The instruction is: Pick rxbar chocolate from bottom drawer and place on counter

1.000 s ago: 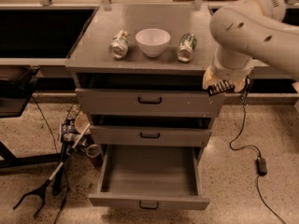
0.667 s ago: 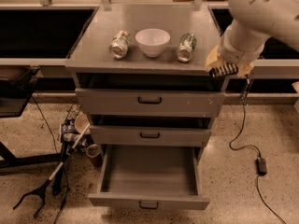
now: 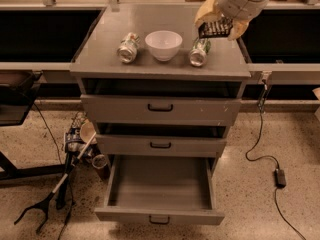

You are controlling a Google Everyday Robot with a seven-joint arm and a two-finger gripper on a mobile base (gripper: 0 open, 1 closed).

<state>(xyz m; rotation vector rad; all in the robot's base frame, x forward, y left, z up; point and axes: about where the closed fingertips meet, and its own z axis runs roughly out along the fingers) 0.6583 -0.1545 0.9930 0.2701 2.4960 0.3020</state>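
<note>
Speckled beige floor; black cable, power brick right; black-topped benches either side; grabber tool left.

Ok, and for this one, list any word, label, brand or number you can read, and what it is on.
None can be read.
rxbar chocolate, held in the jaws of the gripper above the right rear of the counter: pale print stripes, too blurred.
Left can and right can on the counter: labels too blurred.
White bowl, bottom drawer: no marks visible.
</note>
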